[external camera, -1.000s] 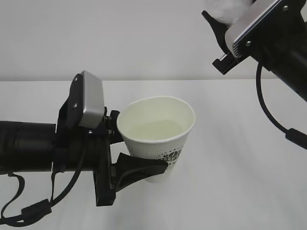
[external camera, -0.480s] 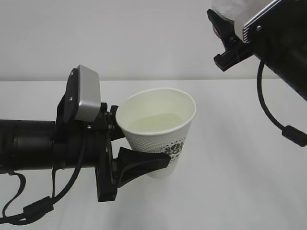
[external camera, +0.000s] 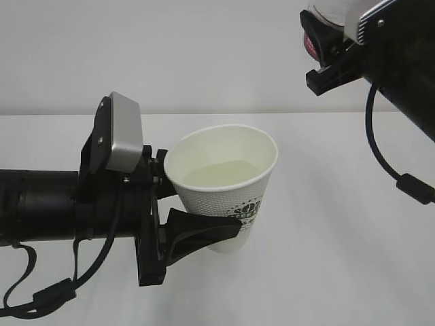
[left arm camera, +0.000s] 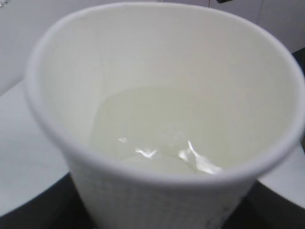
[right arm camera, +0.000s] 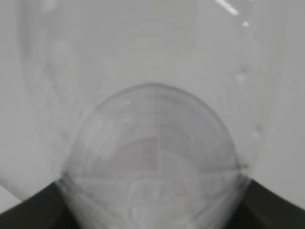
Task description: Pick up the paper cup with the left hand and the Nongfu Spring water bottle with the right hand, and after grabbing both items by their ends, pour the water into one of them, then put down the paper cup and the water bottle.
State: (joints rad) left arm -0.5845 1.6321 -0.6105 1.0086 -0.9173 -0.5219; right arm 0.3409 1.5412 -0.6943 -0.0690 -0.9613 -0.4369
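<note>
My left gripper (external camera: 204, 212) reaches in from the left and is shut on the white paper cup (external camera: 224, 204), one black finger (external camera: 204, 233) across its front. The cup is upright above the table and holds clear water (external camera: 221, 174). In the left wrist view the cup (left arm camera: 157, 205) fills the frame, with water (left arm camera: 152, 138) glinting inside. At the top right, my right gripper (external camera: 327, 47) is shut on the Nongfu Spring water bottle (external camera: 325, 15), raised high and apart from the cup. In the right wrist view the clear bottle (right arm camera: 152, 157) sits blurred between dark fingers (right arm camera: 28, 212).
A white table (external camera: 340, 238) spreads under both arms, with a plain white wall (external camera: 204, 54) behind it. Black cables (external camera: 380, 156) hang from the right arm. No other objects show.
The right gripper has turned the bottle and moved it slightly to the right, away from the cup. The left gripper and cup shifted slightly, then stayed still.
</note>
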